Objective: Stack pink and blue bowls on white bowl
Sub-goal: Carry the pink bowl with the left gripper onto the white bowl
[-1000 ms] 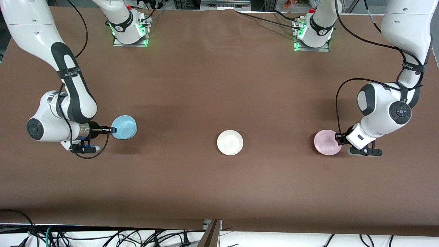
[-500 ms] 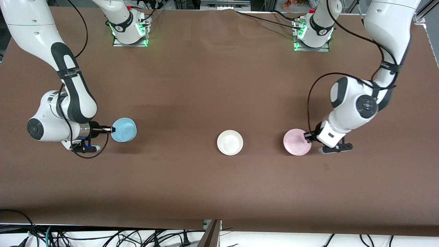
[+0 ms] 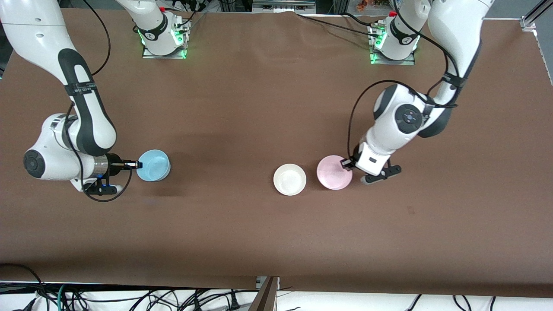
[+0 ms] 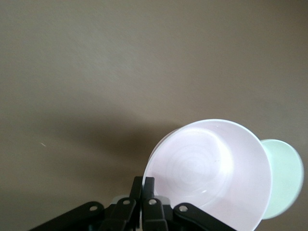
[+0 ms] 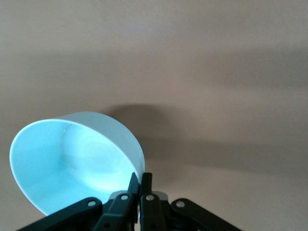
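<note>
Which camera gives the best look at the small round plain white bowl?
The front view: the small round plain white bowl shows whole from above, on the brown table, beside the pale pink bowl held in the left gripper. The left wrist view shows only part of it past the pink bowl. The right wrist view misses it.

We are gripping the pale pink round plastic bowl (image 3: pixel 333 172) by its rim with our left pincer (image 3: pixel 347 164), holding it just beside the plain white round bowl (image 3: pixel 289 179) sitting on the brown counter (image 3: pixel 259 108). Toward the right arm's end, our right pincer (image 3: pixel 137 164) is clamping the rim of the light sky-blue round plastic bowl (image 3: pixel 154 165).
</note>
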You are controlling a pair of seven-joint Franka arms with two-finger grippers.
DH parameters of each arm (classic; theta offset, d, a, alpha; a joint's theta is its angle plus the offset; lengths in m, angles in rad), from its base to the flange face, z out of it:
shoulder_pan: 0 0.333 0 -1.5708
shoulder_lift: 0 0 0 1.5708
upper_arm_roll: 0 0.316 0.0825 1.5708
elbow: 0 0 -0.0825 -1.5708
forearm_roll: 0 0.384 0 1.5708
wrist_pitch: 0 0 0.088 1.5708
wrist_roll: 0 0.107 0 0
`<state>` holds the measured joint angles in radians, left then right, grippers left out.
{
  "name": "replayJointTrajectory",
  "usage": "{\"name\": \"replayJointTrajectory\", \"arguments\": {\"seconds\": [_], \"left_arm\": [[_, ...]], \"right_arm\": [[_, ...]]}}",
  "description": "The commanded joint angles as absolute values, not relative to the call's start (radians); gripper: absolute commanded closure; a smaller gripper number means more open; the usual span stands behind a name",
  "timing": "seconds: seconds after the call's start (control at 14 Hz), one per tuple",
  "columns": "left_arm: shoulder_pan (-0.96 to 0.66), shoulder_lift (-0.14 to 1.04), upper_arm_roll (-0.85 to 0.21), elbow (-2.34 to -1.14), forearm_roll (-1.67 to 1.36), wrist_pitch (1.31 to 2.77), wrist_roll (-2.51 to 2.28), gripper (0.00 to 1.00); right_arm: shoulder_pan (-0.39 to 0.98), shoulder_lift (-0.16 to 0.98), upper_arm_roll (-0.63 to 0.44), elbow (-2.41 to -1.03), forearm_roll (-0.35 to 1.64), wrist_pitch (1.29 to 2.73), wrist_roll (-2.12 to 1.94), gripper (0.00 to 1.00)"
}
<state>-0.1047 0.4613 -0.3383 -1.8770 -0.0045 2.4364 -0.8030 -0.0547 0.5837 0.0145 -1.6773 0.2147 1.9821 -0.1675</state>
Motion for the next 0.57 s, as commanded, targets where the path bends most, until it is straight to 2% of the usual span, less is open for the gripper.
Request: {"name": "replayJointTrajectory", "arguments": {"seconds": [0.0,0.21,0.5], "left_arm": [[-0.167,0.483,-0.322,-1.835,0.011,2.425,-0.914,1.00],[-0.233,0.537,-0.322,-1.793,0.125,2.425,-1.090,1.00],[-0.296,0.610,-0.325,-1.680,0.233,2.422,-1.296,1.00]], "right_arm": [[-0.060,0.549,0.054,-1.626,0.232,1.886,-0.149,1.00],[-0.058,0.546,0.126,-1.579,0.230,1.858,-0.077,1.00],[-0.055,0.546,0.182,-1.569,0.230,1.858,-0.008,1.00]]}}
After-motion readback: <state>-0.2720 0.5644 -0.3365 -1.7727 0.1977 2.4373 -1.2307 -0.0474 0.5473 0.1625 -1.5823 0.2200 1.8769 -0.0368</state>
